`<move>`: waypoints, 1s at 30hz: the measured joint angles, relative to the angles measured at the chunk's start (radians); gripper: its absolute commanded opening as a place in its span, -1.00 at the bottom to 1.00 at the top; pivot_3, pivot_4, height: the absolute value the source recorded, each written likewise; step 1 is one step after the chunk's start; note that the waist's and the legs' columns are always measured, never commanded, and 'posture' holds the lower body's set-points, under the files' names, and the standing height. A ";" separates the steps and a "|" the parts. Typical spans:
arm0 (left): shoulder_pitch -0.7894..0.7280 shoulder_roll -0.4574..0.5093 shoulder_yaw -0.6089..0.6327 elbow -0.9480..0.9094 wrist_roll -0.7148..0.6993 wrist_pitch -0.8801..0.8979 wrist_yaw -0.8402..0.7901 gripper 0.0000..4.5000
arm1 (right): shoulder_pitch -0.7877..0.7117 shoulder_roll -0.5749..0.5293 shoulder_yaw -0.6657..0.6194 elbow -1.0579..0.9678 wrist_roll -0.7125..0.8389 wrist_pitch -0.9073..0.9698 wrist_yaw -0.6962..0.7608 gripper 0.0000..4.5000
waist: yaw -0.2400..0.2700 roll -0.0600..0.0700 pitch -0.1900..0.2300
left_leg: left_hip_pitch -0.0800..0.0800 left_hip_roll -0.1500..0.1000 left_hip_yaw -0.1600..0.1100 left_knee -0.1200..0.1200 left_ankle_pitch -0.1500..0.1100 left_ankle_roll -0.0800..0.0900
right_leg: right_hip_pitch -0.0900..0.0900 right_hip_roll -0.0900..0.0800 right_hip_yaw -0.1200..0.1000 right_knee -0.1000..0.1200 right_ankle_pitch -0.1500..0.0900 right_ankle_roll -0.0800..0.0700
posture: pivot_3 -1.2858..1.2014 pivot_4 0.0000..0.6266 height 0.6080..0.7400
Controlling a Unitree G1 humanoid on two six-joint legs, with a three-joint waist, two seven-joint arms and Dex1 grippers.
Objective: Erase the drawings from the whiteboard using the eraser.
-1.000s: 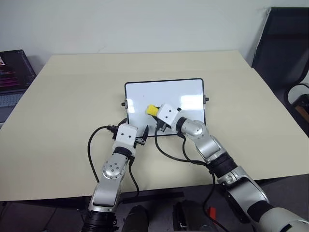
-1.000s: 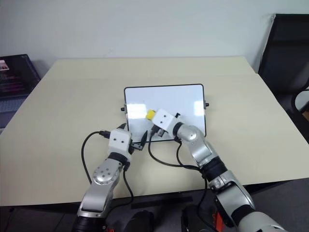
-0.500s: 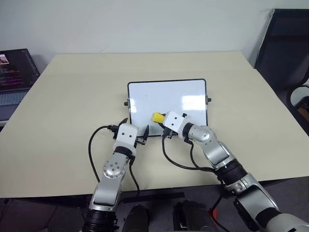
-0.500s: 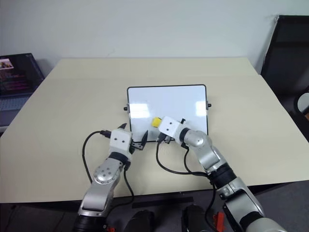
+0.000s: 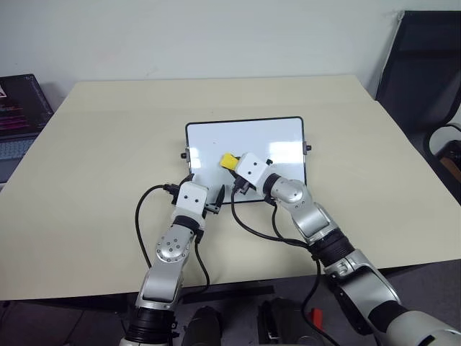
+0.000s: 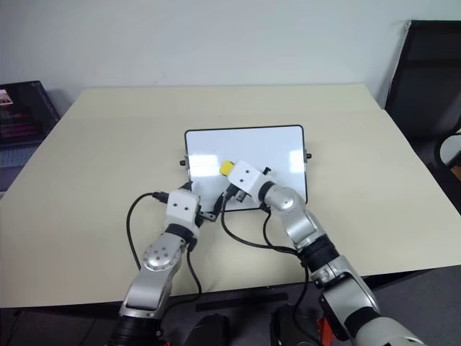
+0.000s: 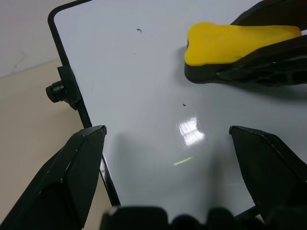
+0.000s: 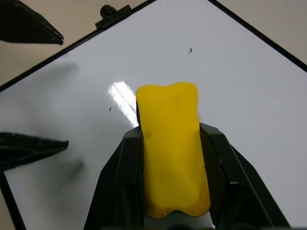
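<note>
Two faint specks remain on the whiteboard (image 7: 144,86); right gripper (image 8: 169,143) clamps the yellow eraser (image 8: 170,143) mid-board, wiping; left gripper (image 7: 168,139) spread at the near edge. Next: sweep over them.

The whiteboard (image 6: 245,164) lies flat near the middle of the beige table (image 6: 94,166). The right gripper (image 6: 227,176) reaches in from five o'clock, clamped on the yellow eraser (image 6: 225,168) over the board's left half. The left gripper (image 6: 202,202) sits at the board's seven o'clock corner, fingers spread. A dark screen (image 6: 25,108) stands at nine o'clock.
</note>
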 measured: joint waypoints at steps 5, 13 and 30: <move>0.023 0.000 0.004 -0.005 0.002 0.002 0.013 1.00 | -0.010 0.018 0.037 0.031 -0.013 -0.020 0.006 -0.46 | 0.000 0.000 0.000 | 0.000 0.000 0.000 0.000 0.000 0.000 | 0.000 0.000 0.000 0.000 0.000 0.000 | 0.03 -0.52 1.00; 0.075 0.003 0.030 -0.048 0.001 0.008 0.021 1.00 | -0.008 -0.029 0.062 0.025 -0.045 -0.034 0.039 -0.46 | 0.003 0.000 0.000 | 0.000 0.000 0.000 0.000 0.000 0.000 | 0.000 0.000 0.000 0.000 0.000 0.000 | 0.03 -0.52 1.00; 0.037 0.012 0.038 -0.048 -0.009 0.014 -0.016 1.00 | 0.171 -0.172 -0.010 -0.205 -0.011 0.034 0.042 -0.46 | 0.005 -0.001 -0.001 | 0.002 -0.001 0.000 0.001 0.000 0.000 | 0.002 0.000 0.000 0.000 0.000 0.000 | 0.03 -0.52 1.00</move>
